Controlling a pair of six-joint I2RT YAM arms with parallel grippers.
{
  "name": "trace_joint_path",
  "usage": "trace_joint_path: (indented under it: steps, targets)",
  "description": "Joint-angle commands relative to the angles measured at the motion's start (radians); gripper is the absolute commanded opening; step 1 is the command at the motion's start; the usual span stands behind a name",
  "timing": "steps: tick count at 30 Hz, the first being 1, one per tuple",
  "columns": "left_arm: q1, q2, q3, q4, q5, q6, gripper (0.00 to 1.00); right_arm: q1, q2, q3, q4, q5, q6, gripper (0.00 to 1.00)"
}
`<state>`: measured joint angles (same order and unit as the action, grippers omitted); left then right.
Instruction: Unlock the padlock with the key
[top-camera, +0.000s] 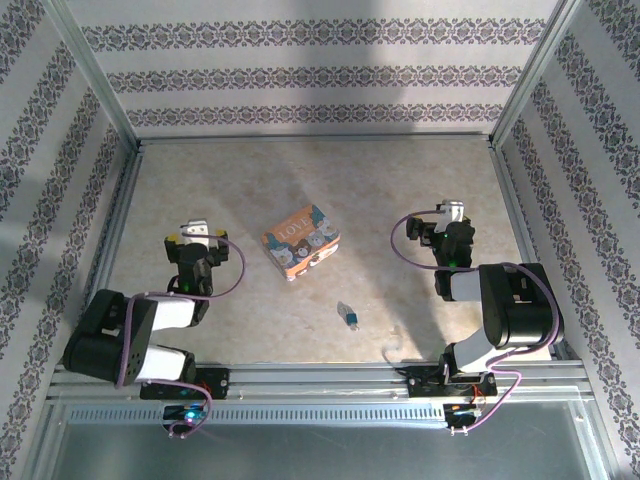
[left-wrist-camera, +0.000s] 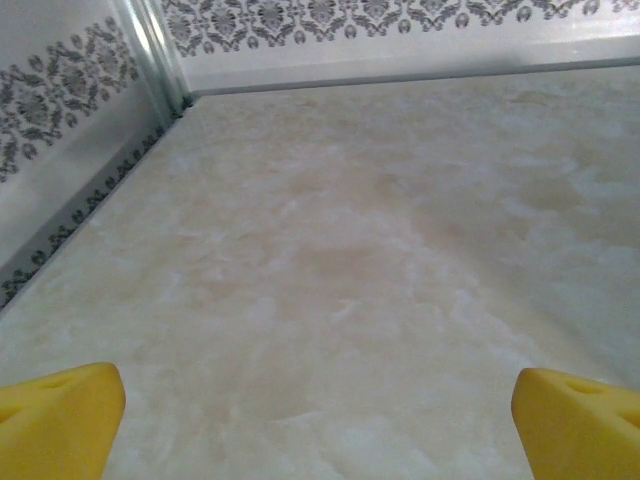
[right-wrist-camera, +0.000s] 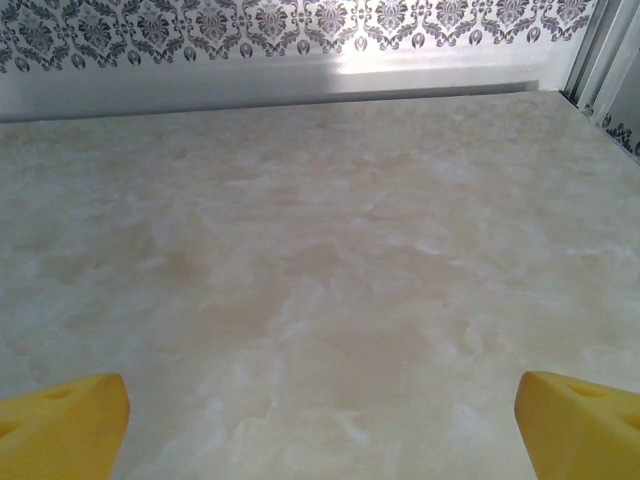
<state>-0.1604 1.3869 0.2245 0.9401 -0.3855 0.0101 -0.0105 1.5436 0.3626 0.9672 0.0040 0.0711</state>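
Observation:
The padlock (top-camera: 348, 316), tiny, silvery and teal-blue, lies flat on the marbled table between the two arms, nearer the front. A thin pale sliver (top-camera: 390, 351) lies by the front rail; it is too small to tell whether it is the key. My left gripper (top-camera: 196, 232) hovers left of the patterned box, far from the padlock. Its yellow fingertips (left-wrist-camera: 60, 420) stand wide apart over bare table, so the left gripper (left-wrist-camera: 320, 425) is open. My right gripper (top-camera: 449, 214) is up and to the right of the padlock. In the wrist view the right gripper (right-wrist-camera: 320, 425) is open and holds nothing.
An orange-and-teal box lettered "LOVE" (top-camera: 300, 241) sits mid-table between the grippers. Patterned walls with metal posts close in the left, back and right sides. An aluminium rail (top-camera: 320, 378) runs along the front edge by the arm bases. Purple cables loop off both wrists.

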Motion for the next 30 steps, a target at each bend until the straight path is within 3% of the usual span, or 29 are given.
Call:
trace_joint_path:
  steps: [1, 7, 12, 15, 17, 30]
  targets:
    - [0.029, 0.048, 0.012, 0.163, 0.074, 0.03, 0.99, 0.004, -0.01, 0.004, 0.002, 0.012, -0.012, 0.98]
    - [0.051, 0.281, -0.002, 0.451, 0.163, 0.066, 0.99, 0.004, -0.01, 0.004, 0.002, 0.012, -0.013, 0.99]
    - [0.067, 0.244, 0.04, 0.306, 0.167, 0.036, 0.99, 0.004, -0.01, 0.004, 0.001, 0.013, -0.012, 0.98]
    - [0.109, 0.211, 0.148, 0.049, 0.244, -0.004, 0.99, 0.004, -0.01, 0.004, 0.002, 0.014, -0.013, 0.98]
    - [0.156, 0.207, 0.148, 0.036, 0.31, -0.038, 0.99, 0.004, -0.01, 0.004, 0.002, 0.013, -0.014, 0.99]
    - [0.156, 0.208, 0.147, 0.048, 0.31, -0.033, 0.99, 0.029, -0.011, 0.009, -0.007, 0.041, -0.041, 0.98]
